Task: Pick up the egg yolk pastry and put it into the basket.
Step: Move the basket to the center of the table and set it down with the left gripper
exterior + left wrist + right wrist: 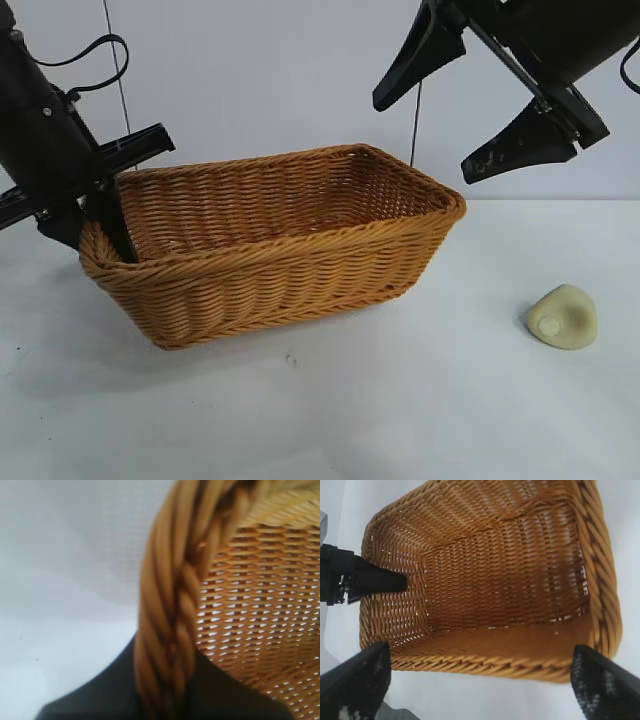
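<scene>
- White tabletop [400, 400], bare around the objects.
- Wicker basket [290, 270], orange-brown, rectangular, braided rim, sits left of centre in the exterior view; nothing visible inside from the right wrist view.
- Right gripper [455, 105] hangs in the air above the basket's right end, 2 black fingers spread wide, touching nothing.
- Left gripper [105, 215] at the basket's left end, jaws nearly together, pinching the braided rim: 1 finger inside the wall, 1 outside.
- Egg yolk pastry [563, 316], pale cream-yellow lump with 1 round dimple, lies on the table right of the basket, well apart.
</scene>
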`<act>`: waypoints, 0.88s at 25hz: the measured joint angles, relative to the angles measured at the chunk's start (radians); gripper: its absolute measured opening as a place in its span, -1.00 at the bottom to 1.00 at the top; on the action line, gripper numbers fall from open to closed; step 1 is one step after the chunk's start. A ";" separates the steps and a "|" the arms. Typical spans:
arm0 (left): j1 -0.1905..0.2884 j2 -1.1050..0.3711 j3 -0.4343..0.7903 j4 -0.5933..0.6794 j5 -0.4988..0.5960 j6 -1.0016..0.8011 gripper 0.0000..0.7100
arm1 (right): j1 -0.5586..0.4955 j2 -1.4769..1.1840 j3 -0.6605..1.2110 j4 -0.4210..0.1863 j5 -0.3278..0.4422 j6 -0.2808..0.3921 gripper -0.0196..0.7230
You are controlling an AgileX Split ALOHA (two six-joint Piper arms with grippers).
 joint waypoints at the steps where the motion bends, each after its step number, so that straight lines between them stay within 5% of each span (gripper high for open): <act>1: 0.000 0.010 -0.020 0.000 0.016 0.024 -0.73 | 0.000 0.000 0.000 0.000 0.000 0.000 0.93; 22: 0.000 0.089 -0.057 0.006 0.034 0.234 -0.73 | 0.000 0.000 0.000 0.000 0.005 0.000 0.93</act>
